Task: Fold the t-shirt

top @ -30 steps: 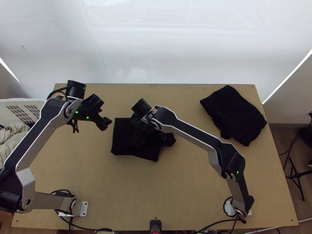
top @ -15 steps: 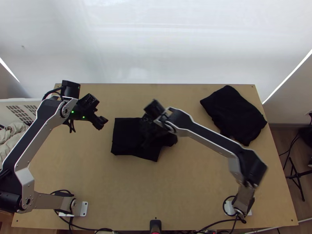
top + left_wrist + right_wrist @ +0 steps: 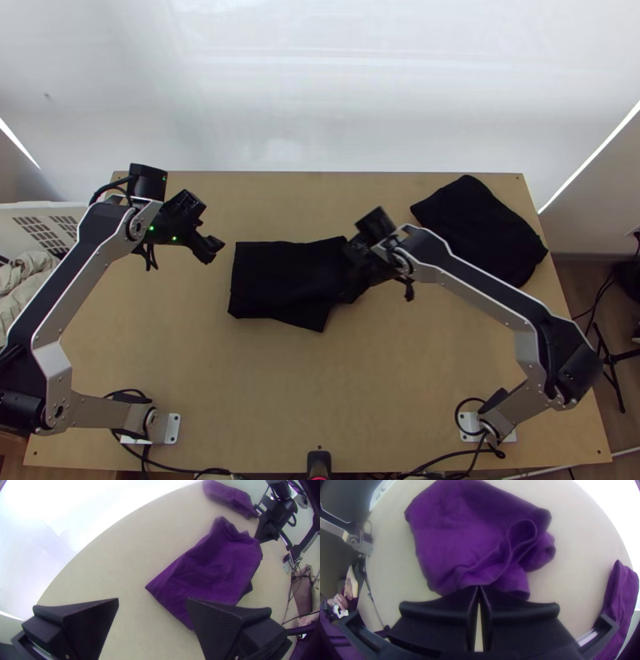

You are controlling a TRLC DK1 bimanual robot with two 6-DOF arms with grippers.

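The t-shirt (image 3: 280, 276) lies partly folded mid-frame, rumpled at right. Right gripper (image 3: 353, 290) there, fingers pressed together — whether pinching cloth, I can't tell. Left gripper (image 3: 211, 249) — upper left, wide apart.

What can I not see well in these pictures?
- Top view: right end of the t-shirt, under the right gripper.
- Top view: part of the second cloth, under the right arm.
- Left wrist view: part of the t-shirt, behind left gripper.
- Right wrist view: any cloth between fingertips, covered by them.
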